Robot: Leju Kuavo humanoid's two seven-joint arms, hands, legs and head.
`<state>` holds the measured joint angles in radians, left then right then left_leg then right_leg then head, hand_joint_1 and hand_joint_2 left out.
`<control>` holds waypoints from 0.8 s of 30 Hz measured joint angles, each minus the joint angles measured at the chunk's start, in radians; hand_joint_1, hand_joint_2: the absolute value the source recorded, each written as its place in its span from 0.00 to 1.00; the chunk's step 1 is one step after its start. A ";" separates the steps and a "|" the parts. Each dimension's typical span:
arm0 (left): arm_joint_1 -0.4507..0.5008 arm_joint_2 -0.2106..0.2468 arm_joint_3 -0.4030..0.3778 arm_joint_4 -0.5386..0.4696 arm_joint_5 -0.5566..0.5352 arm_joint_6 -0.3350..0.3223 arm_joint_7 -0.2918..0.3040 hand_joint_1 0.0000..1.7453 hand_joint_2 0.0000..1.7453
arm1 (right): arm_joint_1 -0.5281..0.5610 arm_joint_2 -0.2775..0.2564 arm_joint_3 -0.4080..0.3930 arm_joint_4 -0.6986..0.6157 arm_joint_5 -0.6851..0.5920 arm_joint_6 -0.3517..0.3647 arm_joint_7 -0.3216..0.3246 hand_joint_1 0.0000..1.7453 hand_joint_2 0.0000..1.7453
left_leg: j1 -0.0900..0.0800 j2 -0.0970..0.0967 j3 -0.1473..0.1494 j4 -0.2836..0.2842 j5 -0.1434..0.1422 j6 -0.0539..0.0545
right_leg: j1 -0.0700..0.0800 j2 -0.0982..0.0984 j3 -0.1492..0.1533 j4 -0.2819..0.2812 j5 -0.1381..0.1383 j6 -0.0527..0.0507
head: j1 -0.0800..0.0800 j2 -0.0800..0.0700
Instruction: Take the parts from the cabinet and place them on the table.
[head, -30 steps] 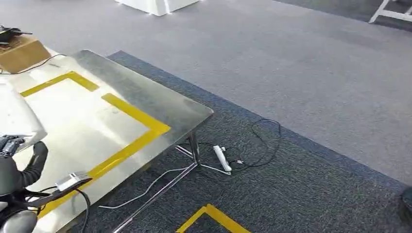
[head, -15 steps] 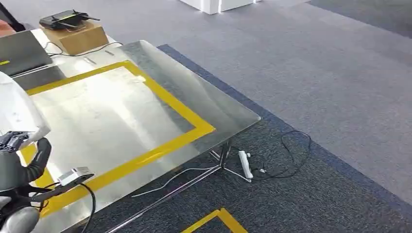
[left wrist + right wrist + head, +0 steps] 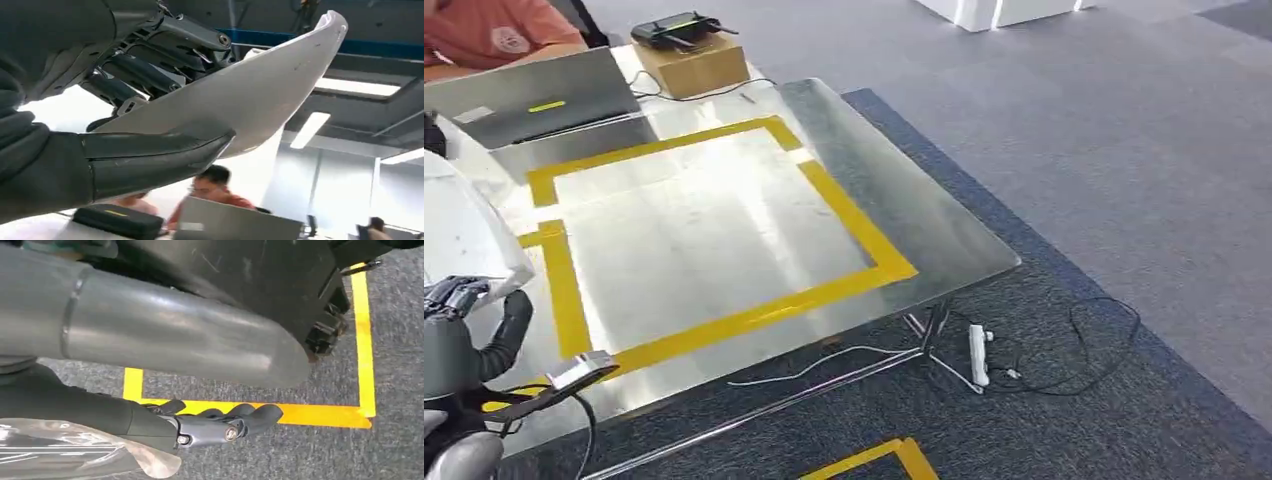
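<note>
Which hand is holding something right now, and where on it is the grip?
The left hand grips the white curved plastic panel near its edge, thumb on one face, fingers on the other. The right hand holds nothing.

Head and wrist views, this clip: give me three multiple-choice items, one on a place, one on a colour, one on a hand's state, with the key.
1. Where does the cardboard box stand?
A. On the carpet under the table
B. At the far end of the metal table
C. Inside the marked rectangle

2. What colour is the tape outline on the tabletop?
A. Yellow
B. Red
C. Blue

3. What is the left hand doing?
A. Hanging with nothing in it
B. Pressing flat on the table
C. Holding a white curved part

Key:
1 B: the box sits at the table's far end, beyond the tape outline, beside the open laptop.
2 A: the strips forming the rectangle are yellow.
3 C: the left wrist view shows thumb and fingers clamped on either side of the white part.
</note>
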<state>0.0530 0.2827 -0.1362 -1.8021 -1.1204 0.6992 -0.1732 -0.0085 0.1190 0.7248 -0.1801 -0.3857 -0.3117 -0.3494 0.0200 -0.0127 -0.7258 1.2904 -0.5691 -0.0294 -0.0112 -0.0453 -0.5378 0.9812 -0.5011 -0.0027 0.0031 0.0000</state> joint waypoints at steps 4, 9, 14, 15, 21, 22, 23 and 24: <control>-0.005 0.002 -0.001 0.001 0.000 0.000 0.003 1.00 1.00 | -0.005 0.000 0.000 0.000 0.000 0.000 0.000 0.00 0.00 | -0.015 0.108 0.146 -0.267 0.095 0.008 | 0.008 -0.047 0.012 0.006 -0.015 0.016 | -0.001 0.000; 0.001 0.006 -0.003 0.002 0.000 0.000 0.012 1.00 1.00 | -0.009 0.000 0.000 0.000 0.000 0.000 0.000 0.00 0.00 | -0.009 0.049 0.143 -0.280 0.105 0.042 | 0.008 -0.076 0.014 0.010 -0.036 0.044 | 0.001 0.000; 0.001 0.006 -0.004 0.002 0.000 0.001 0.012 1.00 1.00 | -0.004 0.000 0.000 0.000 0.000 0.000 0.000 0.00 0.00 | -0.009 -0.010 0.137 -0.279 0.107 0.056 | 0.006 0.043 -0.142 0.334 -0.175 0.049 | 0.015 0.000; 0.002 0.006 -0.004 0.002 0.000 0.001 0.012 1.00 1.00 | -0.002 0.000 0.000 0.000 0.000 0.000 0.000 0.00 0.00 | -0.010 -0.024 0.137 -0.278 0.107 0.056 | 0.006 0.044 -0.145 0.328 -0.155 0.048 | 0.014 0.000; 0.000 0.007 -0.005 0.002 -0.011 0.001 -0.034 1.00 1.00 | -0.010 -0.005 -0.008 0.001 -0.013 0.023 -0.013 0.00 0.00 | -0.014 -0.061 0.132 -0.274 0.108 0.039 | 0.005 0.071 -0.012 0.019 -0.009 0.025 | 0.017 0.000; -0.003 0.007 -0.006 0.004 -0.015 0.000 -0.043 1.00 1.00 | -0.010 -0.004 -0.009 0.001 -0.010 0.025 -0.013 0.00 0.00 | -0.015 -0.060 0.130 -0.267 0.104 0.045 | 0.003 0.072 -0.014 0.016 -0.005 0.029 | 0.017 0.000; -0.009 0.007 -0.008 0.008 -0.022 0.000 -0.048 1.00 1.00 | -0.008 -0.005 -0.009 0.001 -0.009 0.025 -0.011 0.00 0.00 | -0.014 -0.060 0.131 -0.270 0.107 0.050 | 0.004 0.074 -0.014 0.016 -0.004 0.029 | 0.016 0.000; -0.017 0.007 -0.011 0.011 -0.026 0.000 -0.053 1.00 1.00 | -0.007 -0.005 -0.010 0.001 -0.007 0.025 -0.009 0.00 0.00 | -0.014 -0.060 0.133 -0.274 0.108 0.049 | 0.005 0.074 -0.014 0.016 -0.004 0.028 | 0.016 0.000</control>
<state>0.0361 0.2895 -0.1472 -1.7907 -1.1463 0.6996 -0.2258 -0.0156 0.1144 0.7153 -0.1789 -0.3922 -0.2865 -0.3582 0.0063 -0.0724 -0.5931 1.0167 -0.4607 0.0199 -0.0057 0.0288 -0.5519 0.9971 -0.5049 0.0256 0.0194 0.0000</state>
